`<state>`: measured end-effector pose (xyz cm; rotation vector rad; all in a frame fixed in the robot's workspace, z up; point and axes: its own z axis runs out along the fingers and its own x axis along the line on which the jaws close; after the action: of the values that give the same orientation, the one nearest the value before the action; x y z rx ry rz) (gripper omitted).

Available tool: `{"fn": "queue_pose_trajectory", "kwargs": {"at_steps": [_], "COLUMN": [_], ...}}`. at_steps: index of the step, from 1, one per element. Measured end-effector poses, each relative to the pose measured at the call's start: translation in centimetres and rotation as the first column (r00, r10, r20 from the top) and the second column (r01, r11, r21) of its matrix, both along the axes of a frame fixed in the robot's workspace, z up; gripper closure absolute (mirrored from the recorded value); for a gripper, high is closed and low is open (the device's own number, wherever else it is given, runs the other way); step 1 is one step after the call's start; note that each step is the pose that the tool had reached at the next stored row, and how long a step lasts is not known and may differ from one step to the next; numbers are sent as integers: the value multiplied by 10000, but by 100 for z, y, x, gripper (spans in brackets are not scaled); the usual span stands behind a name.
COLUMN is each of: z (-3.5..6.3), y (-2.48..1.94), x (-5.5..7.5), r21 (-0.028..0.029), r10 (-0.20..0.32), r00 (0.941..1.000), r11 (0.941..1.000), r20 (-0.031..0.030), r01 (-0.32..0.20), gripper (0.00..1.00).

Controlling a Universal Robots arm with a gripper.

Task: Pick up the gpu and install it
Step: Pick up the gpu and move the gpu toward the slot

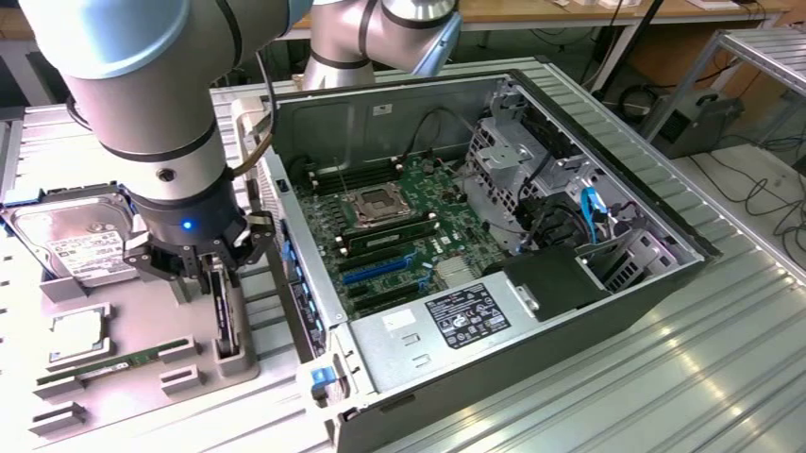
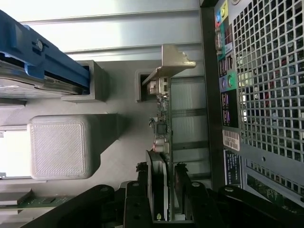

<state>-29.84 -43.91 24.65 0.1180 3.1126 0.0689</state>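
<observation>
The gpu (image 1: pixel 226 316) is a slim black card standing on edge in a slot of the grey holder (image 1: pixel 142 300), at the exterior view's left beside the open computer case (image 1: pixel 529 293). My gripper (image 1: pixel 211 274) hangs straight over it. In the wrist view the gpu (image 2: pixel 161 121) runs away from the camera, with its silver end bracket (image 2: pixel 168 64) at the far end. The gripper (image 2: pixel 161 173) is open. One black finger (image 2: pixel 141 183) stands on each side of the card's near end, the other finger (image 2: pixel 182 179) a small gap off it.
The grey holder also carries a silver hard drive (image 1: pixel 78 247), a CPU (image 1: pixel 78 335) and a green RAM stick (image 1: pixel 108 366). The case lies on its side with the motherboard (image 1: pixel 403 236) exposed. Its perforated rear panel (image 2: pixel 266 95) stands close beside the gpu.
</observation>
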Motion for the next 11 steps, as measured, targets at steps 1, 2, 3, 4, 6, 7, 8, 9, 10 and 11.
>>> {"fn": "queue_pose_trajectory", "kwargs": {"at_steps": [1, 2, 3, 4, 6, 7, 8, 9, 10, 11], "z": [-5, -12, -17, -21, -23, -24, -24, -24, -24, -24], "y": [1, 2, 2, 2, 2, 2, 2, 2, 3, 2], "x": [0, 0, 0, 0, 0, 0, 0, 0, -1, -1], "r21": [0, 0, 1, 0, -1, 0, 1, 1, 0, 1], "r10": [0, 0, 0, 0, 0, 0, 0, 0, 0, 0], "r00": [10000, 10000, 10000, 10000, 10000, 10000, 10000, 10000, 10000, 10000], "r11": [10000, 10000, 10000, 10000, 10000, 10000, 10000, 10000, 10000, 10000], "r20": [0, 0, 1, 0, -1, 0, 0, 0, -2, -1], "r01": [0, 0, 0, 0, 0, 0, 0, 0, 0, 0], "gripper": [64, 64, 64, 64, 64, 64, 64, 65, 72, 74]}}
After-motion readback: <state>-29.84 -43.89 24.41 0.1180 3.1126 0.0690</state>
